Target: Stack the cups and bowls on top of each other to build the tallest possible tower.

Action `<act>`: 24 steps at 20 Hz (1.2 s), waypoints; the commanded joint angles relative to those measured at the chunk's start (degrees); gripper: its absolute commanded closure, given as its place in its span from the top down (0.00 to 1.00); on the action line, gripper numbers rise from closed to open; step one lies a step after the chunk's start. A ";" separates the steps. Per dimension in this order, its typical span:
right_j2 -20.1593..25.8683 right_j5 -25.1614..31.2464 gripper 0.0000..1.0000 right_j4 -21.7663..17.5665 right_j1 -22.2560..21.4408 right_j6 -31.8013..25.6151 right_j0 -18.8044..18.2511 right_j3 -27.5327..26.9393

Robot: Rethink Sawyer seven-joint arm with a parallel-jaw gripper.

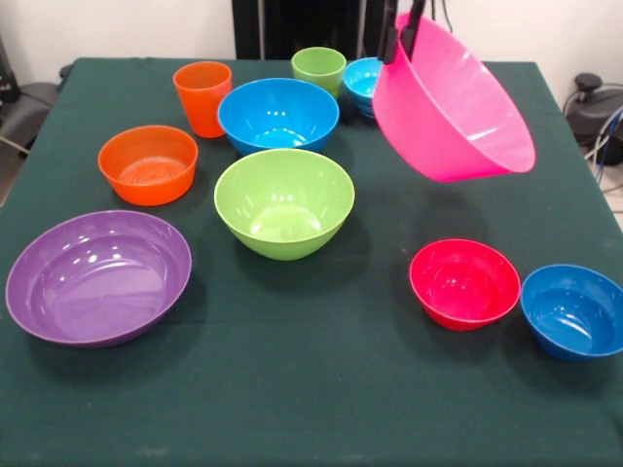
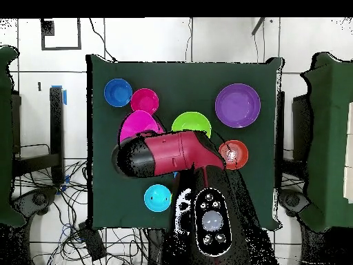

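The tool (image 1: pixel 401 39) is clamped on the rim of the huge glossy pink plastic bowl (image 1: pixel 458 112), tilted above the counter (image 1: pixel 321 389) — a base placement looks next

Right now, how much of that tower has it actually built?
None yet. The gripper holds the pink bowl tilted in the air by its rim. The purple bowl, lime green bowl, large blue bowl and red bowl sit separately, unstacked.

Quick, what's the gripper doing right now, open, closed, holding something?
Gripper: closed on the rim of the pink bowl, holding it tilted in the air above the table.
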 commanded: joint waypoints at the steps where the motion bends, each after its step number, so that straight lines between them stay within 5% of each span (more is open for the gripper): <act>1: 5.80 2.96 0.00 -0.29 1.38 -3.78 -0.75 1.13; 11: 11.86 -1.91 0.00 3.38 3.66 -2.57 -6.72 5.63; 24: 14.46 1.31 0.00 0.79 4.12 -6.08 -11.63 4.79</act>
